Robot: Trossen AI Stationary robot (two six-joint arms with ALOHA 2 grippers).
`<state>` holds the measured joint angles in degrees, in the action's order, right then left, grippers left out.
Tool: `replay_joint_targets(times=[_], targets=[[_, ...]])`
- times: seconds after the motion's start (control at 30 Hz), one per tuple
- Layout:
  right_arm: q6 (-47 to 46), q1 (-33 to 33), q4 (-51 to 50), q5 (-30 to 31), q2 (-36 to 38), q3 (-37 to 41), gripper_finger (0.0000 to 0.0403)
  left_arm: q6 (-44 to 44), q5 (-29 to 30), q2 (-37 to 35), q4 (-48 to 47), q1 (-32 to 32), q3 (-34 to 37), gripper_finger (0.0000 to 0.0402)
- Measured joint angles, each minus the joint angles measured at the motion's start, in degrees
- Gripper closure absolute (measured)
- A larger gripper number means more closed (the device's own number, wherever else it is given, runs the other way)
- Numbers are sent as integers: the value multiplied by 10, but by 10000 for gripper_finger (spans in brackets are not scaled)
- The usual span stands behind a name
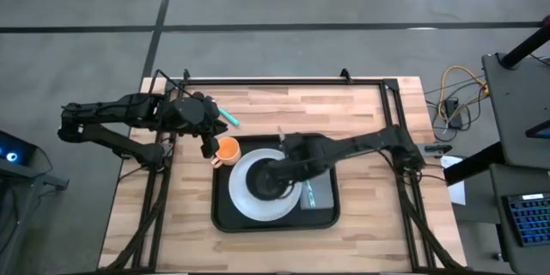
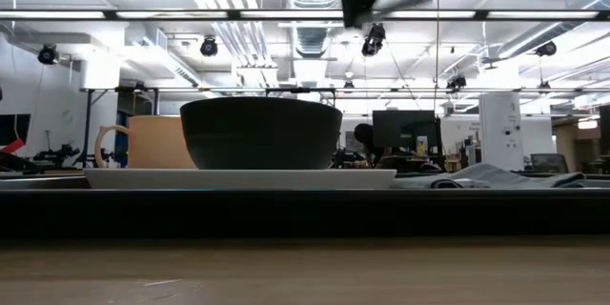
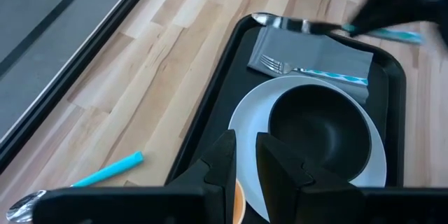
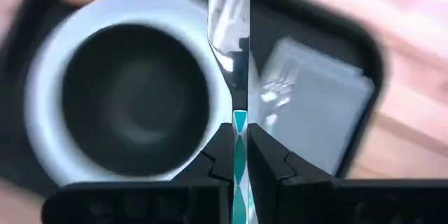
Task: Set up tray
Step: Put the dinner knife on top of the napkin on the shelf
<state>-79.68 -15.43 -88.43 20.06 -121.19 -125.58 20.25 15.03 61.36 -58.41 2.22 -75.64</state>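
- Gripping a teal-handled metal knife (image 4: 231, 63), your right gripper (image 4: 239, 143) hangs over the large flat black tray (image 1: 225, 216), frame centre.
- Your left gripper (image 3: 246, 155), nearly clenched, holds nothing beside the orange mug (image 1: 227, 149).

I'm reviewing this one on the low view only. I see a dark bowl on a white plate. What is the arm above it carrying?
Observer: The right claw is shut on a teal-handled knife, over the tray.
Operator: Any cutlery on the grey napkin?
Observer: Yes, a fork lies on the napkin, beside the plate.
Operator: And the left arm?
Observer: The left claw is at the orange cup by the tray's corner. Another teal-handled utensil lies on the table, outside the tray.
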Motion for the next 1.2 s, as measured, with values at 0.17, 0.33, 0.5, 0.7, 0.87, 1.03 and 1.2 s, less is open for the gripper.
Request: replay_joint_targets(times=[0.17, 0.33, 0.5, 0.7, 0.87, 1.03, 1.2], targets=[[-18, 26, -7, -6, -11, 41, 392, 0, 0, 0, -1, 0, 0, 364], [-2, 37, 10, -1, -8, 91, 392, 0, 0, 0, -29, 0, -1, 364], [13, 40, 69, -30, 7, 157, 392, 8, -1, 0, -65, 0, -1, 364], [-64, 40, 127, -39, 72, 256, 392, 17, -1, -3, -71, 0, -1, 364], [-167, 40, 175, -41, 139, 346, 392, 12, -1, -5, -71, 0, -1, 364], [-206, 40, 289, -56, 160, 419, 392, 7, -1, -5, -71, 0, -1, 364], [-210, 40, 302, -97, 154, 454, 392, -13, -1, -6, -71, 0, -1, 364]])
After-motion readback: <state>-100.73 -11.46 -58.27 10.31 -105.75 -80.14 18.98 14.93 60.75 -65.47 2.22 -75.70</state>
